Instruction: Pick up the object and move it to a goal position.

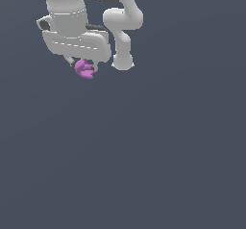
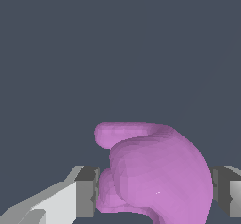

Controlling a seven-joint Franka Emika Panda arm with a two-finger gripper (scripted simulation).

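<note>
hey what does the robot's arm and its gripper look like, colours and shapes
The arm is glossy white with rounded, tubular links and a dark grey joint section near the top. The gripper has a boxy white body; in the wrist view its fingers are white with dark grey pads. Thin line markings show on the gripper body.

The object (image 1: 84, 69) is purple-pink all over, plain and unpatterned, its lobes shaded a slightly deeper violet. It sits between the jaws of the gripper (image 2: 155, 192), which is white with dark grey pads (image 2: 87, 191). The arm (image 1: 77, 28) is white with a black joint patch. The worktop (image 1: 144, 151) is flat slate blue-grey.
</note>
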